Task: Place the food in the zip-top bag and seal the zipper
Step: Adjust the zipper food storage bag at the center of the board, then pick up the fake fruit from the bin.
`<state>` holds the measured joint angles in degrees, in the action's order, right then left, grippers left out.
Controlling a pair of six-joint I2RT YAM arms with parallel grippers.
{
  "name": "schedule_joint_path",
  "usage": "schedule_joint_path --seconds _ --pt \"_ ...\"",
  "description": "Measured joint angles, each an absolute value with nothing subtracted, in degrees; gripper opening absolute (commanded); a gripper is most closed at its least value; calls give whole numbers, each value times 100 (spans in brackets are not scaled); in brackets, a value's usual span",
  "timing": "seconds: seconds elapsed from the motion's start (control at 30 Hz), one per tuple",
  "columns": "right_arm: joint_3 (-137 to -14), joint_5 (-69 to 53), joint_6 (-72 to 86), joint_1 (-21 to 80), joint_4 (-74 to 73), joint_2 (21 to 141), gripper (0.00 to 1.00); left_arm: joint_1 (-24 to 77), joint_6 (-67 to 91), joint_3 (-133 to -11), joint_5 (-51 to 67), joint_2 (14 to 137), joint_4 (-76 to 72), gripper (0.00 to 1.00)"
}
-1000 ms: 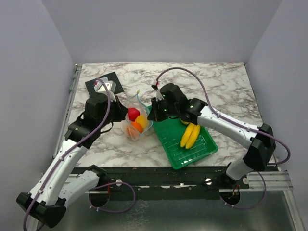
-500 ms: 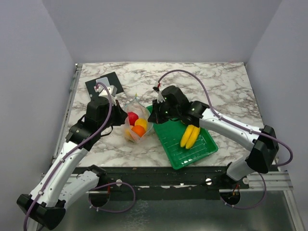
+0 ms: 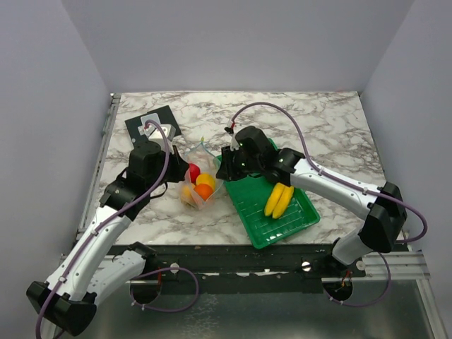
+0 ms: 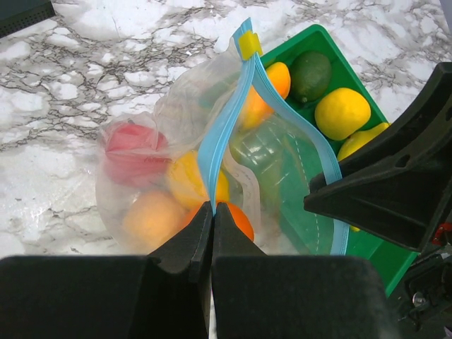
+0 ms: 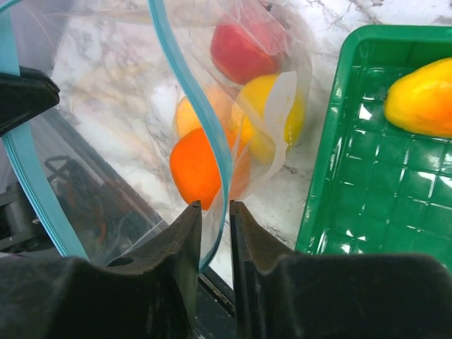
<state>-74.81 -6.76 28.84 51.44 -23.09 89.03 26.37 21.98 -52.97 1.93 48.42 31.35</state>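
Right hand (image 5: 212, 209) just parted, freeing the zipper (image 4: 225, 127); left hand (image 4: 212, 212) pinches it.
Zip-top bag (image 3: 197, 189) sits on desk beside green tray (image 3: 260, 213), mouth open; bananas (image 3: 280, 200) unbagged, sealing not due yet.

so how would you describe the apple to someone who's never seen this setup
On the marble table, find the green tray; just left of it is a clear zip-top bag with a light blue strip along its mouth. Inside it, the apple sits at the back of the bunch in the overhead view, the only red piece among orange and yellow neighbours.
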Motion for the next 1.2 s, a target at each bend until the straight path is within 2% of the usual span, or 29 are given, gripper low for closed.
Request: schedule_joint_path --seconds 0.2,0.3,0.47,0.83,1.2 --pt "-7511 -311 2842 5144 -2331 8687 48 2637 2067 -5290 191 5037 2936 0" --pt "-7618 -58 2790 5144 -2377 8536 59 2637 2018 -5290 187 5081 2842 0" --pt "-7714 462 2626 5144 -2510 8252 70 2637 1964 -5290 110 5120 2700 0" --pt "-7406 1559 2362 4912 -3050 7911 79 2637 1782 -4998 123 5127 2222 0" --pt "-6702 1741 2349 4272 -3282 7909 91 2637 1772 -4731 123 4888 2182 0"
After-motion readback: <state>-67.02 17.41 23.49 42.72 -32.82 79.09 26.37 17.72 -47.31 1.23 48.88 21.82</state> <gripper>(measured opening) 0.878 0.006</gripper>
